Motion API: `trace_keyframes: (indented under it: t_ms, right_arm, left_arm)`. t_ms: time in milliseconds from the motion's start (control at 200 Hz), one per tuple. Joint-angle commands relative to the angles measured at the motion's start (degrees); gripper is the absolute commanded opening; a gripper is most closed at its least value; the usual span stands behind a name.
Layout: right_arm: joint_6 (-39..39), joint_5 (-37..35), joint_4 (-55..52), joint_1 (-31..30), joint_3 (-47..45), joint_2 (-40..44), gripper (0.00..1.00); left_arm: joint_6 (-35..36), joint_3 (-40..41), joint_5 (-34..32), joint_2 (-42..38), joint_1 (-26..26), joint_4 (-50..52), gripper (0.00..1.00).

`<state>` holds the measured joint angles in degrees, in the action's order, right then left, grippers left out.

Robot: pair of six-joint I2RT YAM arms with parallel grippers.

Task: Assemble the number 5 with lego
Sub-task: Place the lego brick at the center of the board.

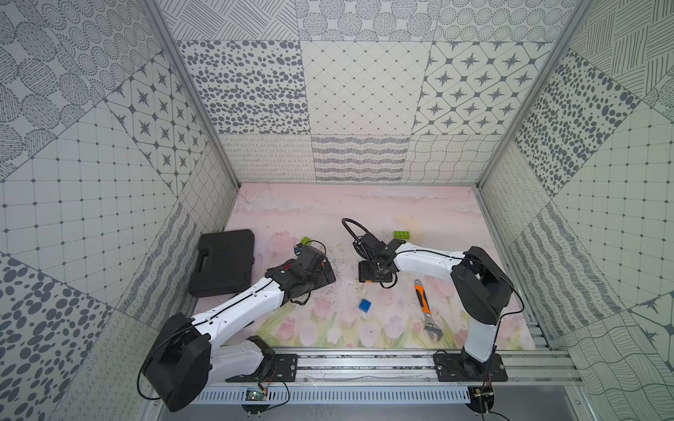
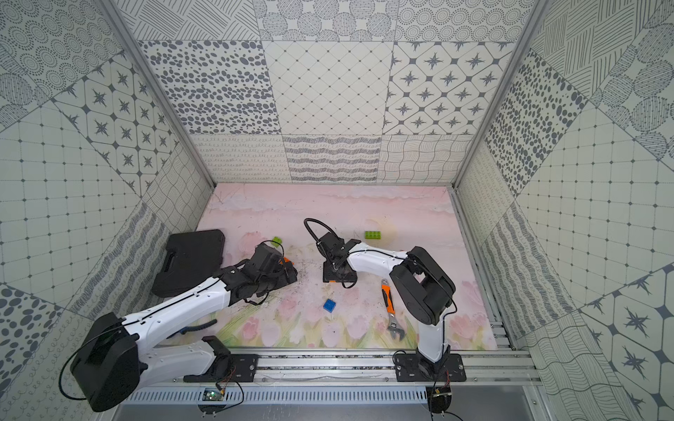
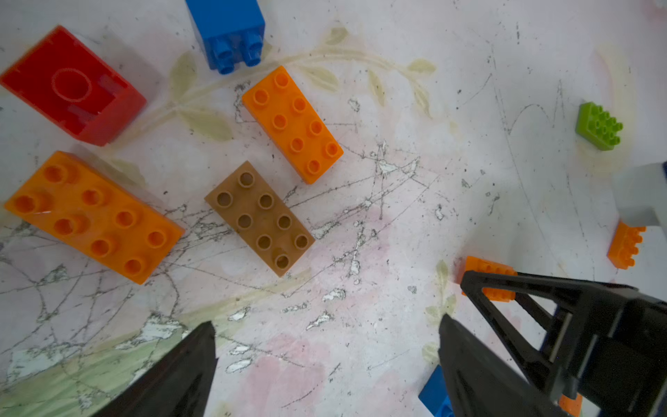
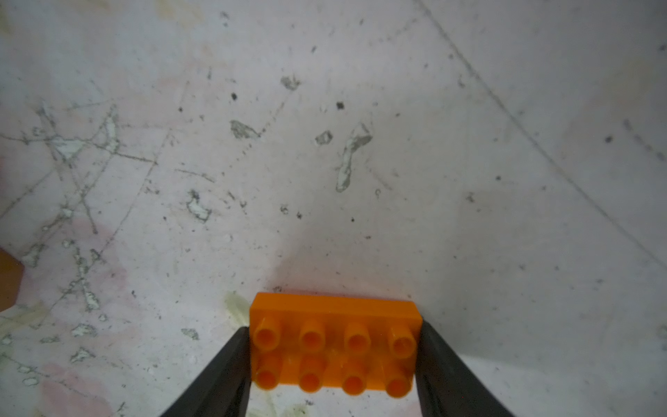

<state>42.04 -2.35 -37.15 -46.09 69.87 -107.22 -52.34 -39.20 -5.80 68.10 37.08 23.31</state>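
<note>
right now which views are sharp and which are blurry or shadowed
Left wrist view: the bricks are crisp, e.g. the brown brick, but its edges bend and the black fingers at the rim smear. Right wrist view: the orange brick is slightly soft and casts a grey shadow on the mat. Both top views: even light, no glare, walls curve outward.

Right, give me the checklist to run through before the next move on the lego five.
1. Left gripper open, nothing between its fingers: ok.
2. Right gripper flanks both ends of the orange eight-stud plastic brick: ok.
3. Firm grip on that brick: cannot tell.
4. Scratched mat bare just ahead of that brick: ok.
5. Brown eight-stud plastic brick studs up, touching no other brick: ok.
6. Red plastic brick studs up: not ok, hollow side faces up.
</note>
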Motion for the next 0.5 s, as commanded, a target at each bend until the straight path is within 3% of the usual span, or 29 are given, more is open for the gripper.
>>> trace_keyframes:
  t_ms: [0, 45, 210, 495]
  right_arm:
    - [-0.6, -0.4, -1.9, -0.1, 1.2, 1.1, 0.76]
    - [-0.9, -0.6, -2.5, 0.0, 1.2, 2.3, 0.81]
    - [-1.7, -1.5, -3.7, -0.1, -0.1, 7.2, 0.86]
    - [-4.6, 6.9, 3.6, -7.3, -11.2, 17.5, 0.68]
  left_arm:
    - [2.4, -1.0, 1.6, 0.3, 0.3, -1.5, 0.99]
    - [2.4, -1.2, 1.5, 0.1, 0.3, -1.4, 0.99]
    - [2.7, -1.3, 1.1, -0.7, 0.3, -1.1, 0.99]
    - [2.3, -0.2, -4.0, -4.4, 0.1, 3.6, 0.99]
